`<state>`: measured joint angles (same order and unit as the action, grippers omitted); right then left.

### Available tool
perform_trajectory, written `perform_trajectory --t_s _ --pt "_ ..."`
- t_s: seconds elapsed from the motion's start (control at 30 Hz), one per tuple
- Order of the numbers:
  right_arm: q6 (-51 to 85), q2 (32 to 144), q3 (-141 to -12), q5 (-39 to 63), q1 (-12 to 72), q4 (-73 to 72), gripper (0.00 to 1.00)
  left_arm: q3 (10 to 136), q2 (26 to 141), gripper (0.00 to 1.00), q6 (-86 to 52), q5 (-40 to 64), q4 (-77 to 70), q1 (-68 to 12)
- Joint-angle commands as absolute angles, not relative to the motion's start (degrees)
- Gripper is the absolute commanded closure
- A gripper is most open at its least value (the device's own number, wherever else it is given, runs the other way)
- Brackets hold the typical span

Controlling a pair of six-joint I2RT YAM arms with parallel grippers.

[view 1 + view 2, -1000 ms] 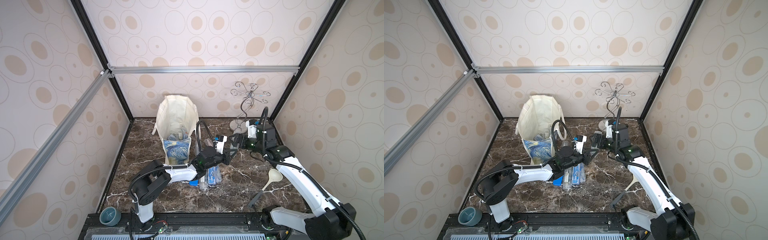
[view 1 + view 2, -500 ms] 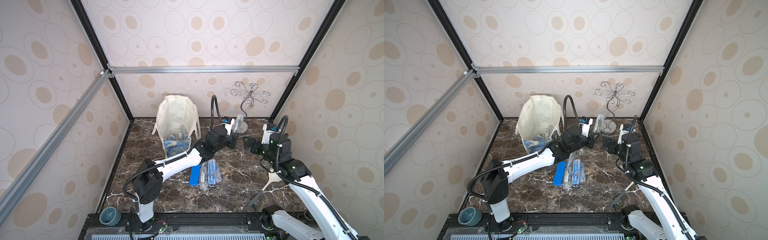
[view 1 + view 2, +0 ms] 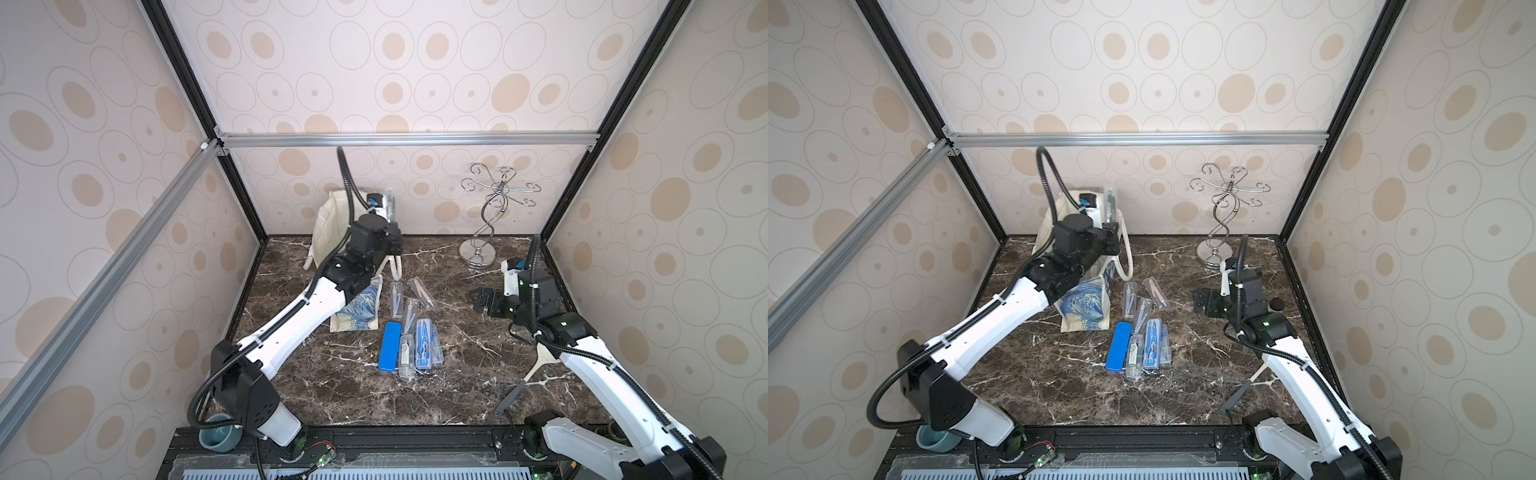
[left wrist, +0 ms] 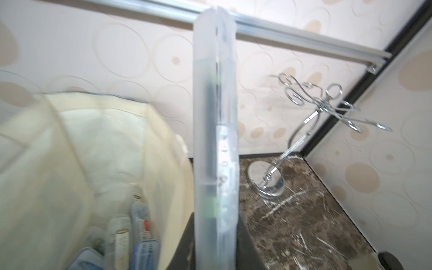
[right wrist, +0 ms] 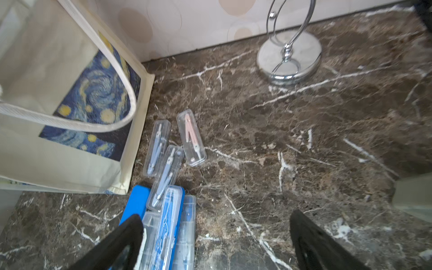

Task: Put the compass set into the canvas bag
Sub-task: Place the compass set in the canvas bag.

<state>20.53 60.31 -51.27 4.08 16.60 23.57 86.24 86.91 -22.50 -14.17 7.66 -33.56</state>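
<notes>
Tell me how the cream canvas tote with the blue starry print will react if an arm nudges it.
Cream canvas tote: probably floppy, since its strap handle droops. Standing on polished marble, it likely slides or dents. The plastic cases inside may steady its base.

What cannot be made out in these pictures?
- Mouth of the canvas bag, both top views: the left arm covers it.
- Bag contents, left wrist view: blurred.
- Inside the clear case in the left gripper: frosted plastic, seen edge-on.
- Head of the white utensil, top views: partly under the right arm.
</notes>
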Motion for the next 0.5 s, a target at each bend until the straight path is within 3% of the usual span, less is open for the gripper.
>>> perform_trajectory --t_s 0.0,0.47 --pt "21.83 62.38 -50.13 8.50 17.19 21.30 0.01 83.84 85.61 0.81 -21.28 -17.16 12.53 -30.15" --pt "22.59 70.57 -51.09 8.61 21.58 21.28 0.00 82.30 98.05 0.80 -21.01 -13.53 19.17 -23.14"
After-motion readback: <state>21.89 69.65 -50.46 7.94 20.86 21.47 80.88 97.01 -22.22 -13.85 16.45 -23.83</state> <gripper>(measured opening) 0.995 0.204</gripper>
